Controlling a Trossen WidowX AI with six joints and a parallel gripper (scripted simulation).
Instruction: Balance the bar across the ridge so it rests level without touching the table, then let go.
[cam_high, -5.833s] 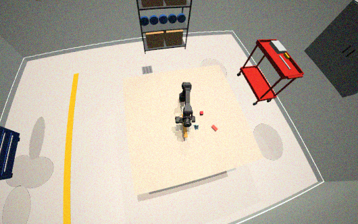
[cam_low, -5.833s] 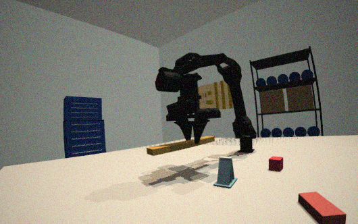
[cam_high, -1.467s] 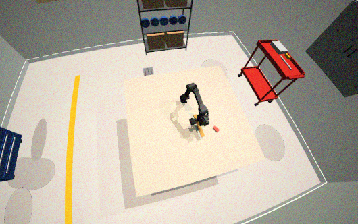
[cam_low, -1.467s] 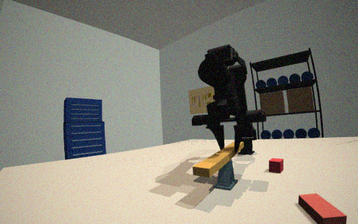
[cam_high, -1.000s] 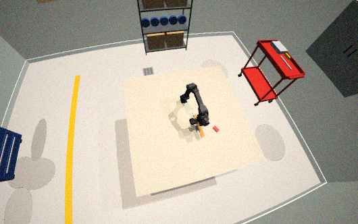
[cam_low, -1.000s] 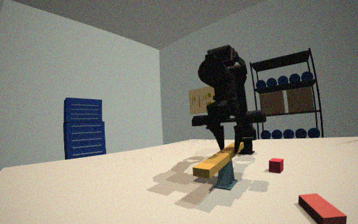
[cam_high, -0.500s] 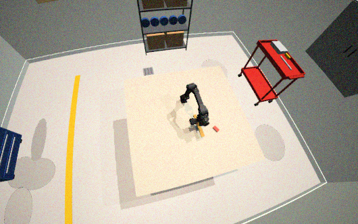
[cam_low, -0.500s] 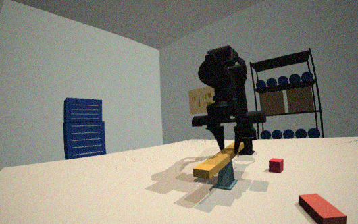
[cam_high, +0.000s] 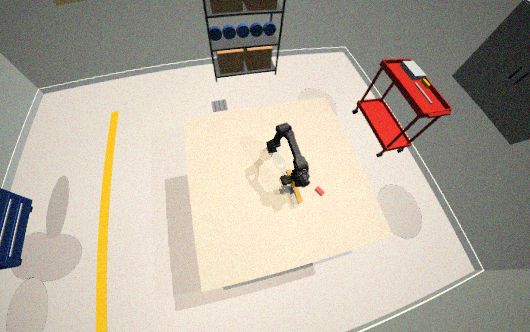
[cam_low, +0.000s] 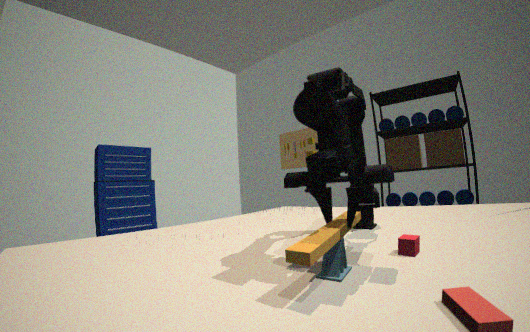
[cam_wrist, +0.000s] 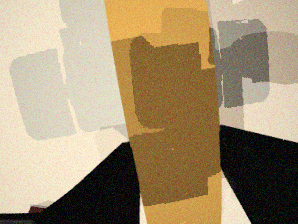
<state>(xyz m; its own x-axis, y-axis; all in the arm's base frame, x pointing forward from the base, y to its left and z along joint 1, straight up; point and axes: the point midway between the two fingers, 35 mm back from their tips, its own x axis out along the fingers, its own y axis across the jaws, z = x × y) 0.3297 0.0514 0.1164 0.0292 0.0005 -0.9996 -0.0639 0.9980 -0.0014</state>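
The orange bar is off the table and looks about level in the exterior view. My gripper is shut on the bar, with one finger on each side. The blue-grey ridge stands on the table under the bar, nearer the camera than the fingers in the exterior view. Its top meets the bar's underside in that view. Whether they truly touch cannot be told, and the ridge's top is hidden by the bar.
A flat red block lies on the table to one side of the bar. A small dark red cube sits right of the ridge in the exterior view. The arm's shadows fall across the table.
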